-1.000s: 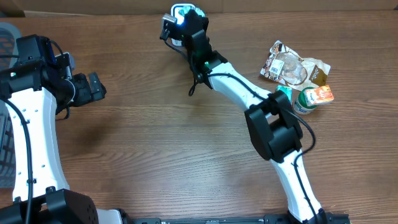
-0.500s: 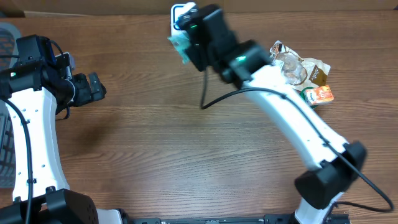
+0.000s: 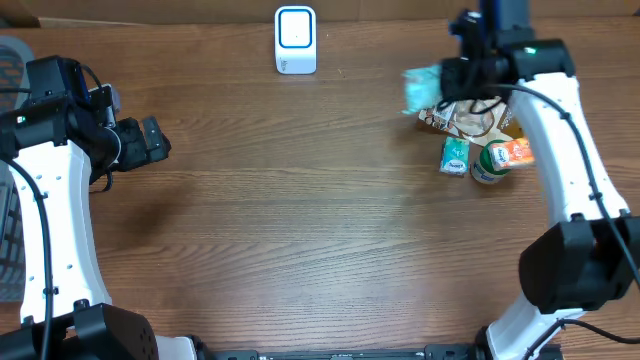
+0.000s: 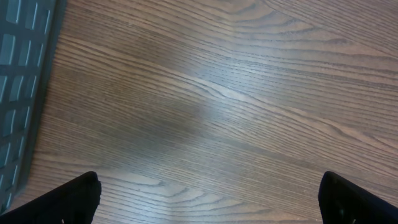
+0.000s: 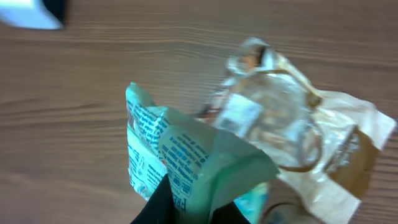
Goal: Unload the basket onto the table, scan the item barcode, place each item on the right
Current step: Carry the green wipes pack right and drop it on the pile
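Note:
The item is a pale green printed packet [image 5: 205,158], pinched at its lower end between the black fingers of my right gripper [image 5: 200,200]. Seen from overhead, the packet [image 3: 421,88] hangs blurred at the back right, with my right gripper [image 3: 447,84] just above the pile of goods. The white barcode scanner [image 3: 295,40] stands at the back centre, well left of the packet. My left gripper [image 3: 152,140] hovers at the left side, open, with bare wood between its fingertips [image 4: 81,194].
Under the packet lie a clear and brown snack bag [image 3: 478,112], a small green box [image 3: 455,156] and a green and orange tub [image 3: 497,160]. The snack bag [image 5: 292,134] fills the right of the right wrist view. A grey crate [image 4: 18,81] borders the table's left.
My right arm has swung from the scanner at the back centre over to the back right, carrying the green packet with it. The left arm has not moved.

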Robot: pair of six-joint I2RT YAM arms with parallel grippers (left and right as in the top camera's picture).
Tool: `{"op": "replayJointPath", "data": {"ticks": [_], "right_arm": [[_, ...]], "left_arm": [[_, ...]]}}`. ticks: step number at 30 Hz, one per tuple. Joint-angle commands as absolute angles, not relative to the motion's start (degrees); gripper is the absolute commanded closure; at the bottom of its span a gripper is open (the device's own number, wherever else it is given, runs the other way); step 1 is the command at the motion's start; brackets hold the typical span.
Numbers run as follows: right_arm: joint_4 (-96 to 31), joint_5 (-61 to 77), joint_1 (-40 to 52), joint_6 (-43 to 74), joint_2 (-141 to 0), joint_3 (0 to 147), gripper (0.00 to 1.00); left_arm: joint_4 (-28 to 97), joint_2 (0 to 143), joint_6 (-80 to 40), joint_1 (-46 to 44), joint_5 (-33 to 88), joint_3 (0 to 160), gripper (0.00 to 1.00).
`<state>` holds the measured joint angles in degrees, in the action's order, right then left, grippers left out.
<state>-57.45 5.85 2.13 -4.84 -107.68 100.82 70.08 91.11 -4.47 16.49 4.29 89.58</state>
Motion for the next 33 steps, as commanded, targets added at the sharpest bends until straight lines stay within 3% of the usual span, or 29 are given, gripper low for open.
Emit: {"op": "replayJointPath", "data": {"ticks": [1, 8, 12, 14, 16, 25, 33], "right_arm": [[-54.5, 7.6, 0.1, -7.9, -109.3, 97.1, 0.89], [-52.6, -0.5, -1.3, -8.0, -113.8, 95.9, 0.87], [-53.2, -2.1, -1.3, -7.9, -114.1, 95.9, 0.57], [-53.6, -2.1, -1.3, -7.3, -114.0, 96.1, 0.12], [-53.9, -2.1, -1.3, -7.2, -113.9, 96.5, 0.00], [-60.5, 4.4, 0.4, -5.4, -106.9, 108.5, 0.00], [-75.9, 9.5, 6.9, -5.3, -95.4, 119.2, 0.00]], "left_arm": [[70.0, 90.6, -4.3, 16.1, 4.5, 89.8, 0.00], [70.0, 90.6, -4.3, 16.1, 4.5, 89.8, 0.00], [70.0, 90.6, -4.3, 16.1, 4.5, 89.8, 0.00], [70.0, 90.6, -4.3, 16.1, 4.5, 89.8, 0.01], [70.0, 90.6, -4.3, 16.1, 4.5, 89.8, 0.00], [70.0, 90.6, -4.3, 16.1, 4.5, 89.8, 0.00], [70.0, 90.6, -4.3, 16.1, 4.5, 89.8, 0.00]]}}
